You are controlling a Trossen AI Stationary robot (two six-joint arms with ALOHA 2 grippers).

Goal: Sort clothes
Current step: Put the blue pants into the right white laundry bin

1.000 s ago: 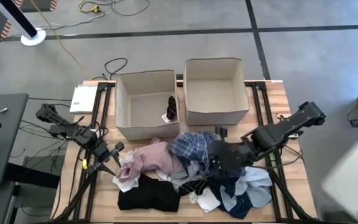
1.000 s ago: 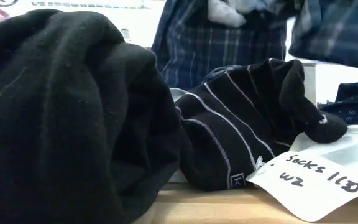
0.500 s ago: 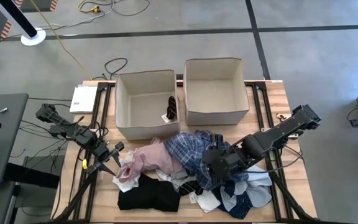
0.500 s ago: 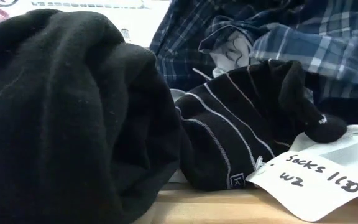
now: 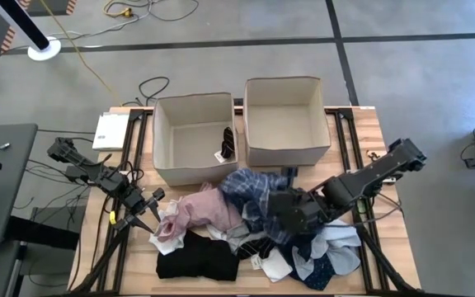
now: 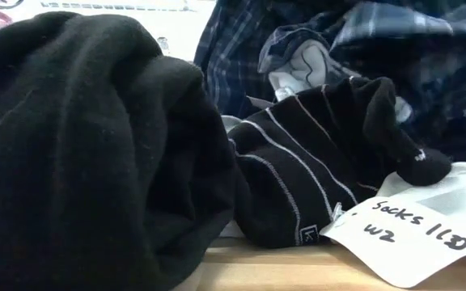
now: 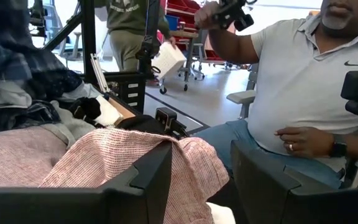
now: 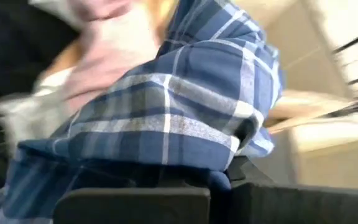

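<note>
The right gripper (image 5: 280,216) was above the middle of the pile of clothes (image 5: 254,235), on the near half of the table (image 5: 369,132). Its fingers were closed tight, and the blue plaid garment (image 5: 250,194) was pinched between them; in the right wrist view this plaid cloth (image 8: 166,118) lay folded directly over the fingers. The garment spread from the gripper toward the left and toward the far side, so its loose part pointed at the two beige boxes. The right box (image 5: 281,120) stood just behind the pile, almost straight beyond the gripper, and the left box (image 5: 195,136), with one dark item already inside, was a little more to the left. I think the next move depended on this: the cloth had to be lifted and carried away from the robot, over the near wall of a box. The right arm was clearly the nearer one for it.

The left gripper (image 5: 143,213) waited at the left edge of the pile, half open and holding nothing, beside the pink garment (image 5: 200,206). The black garment (image 5: 196,257) lay at the front edge, untouched.
</note>
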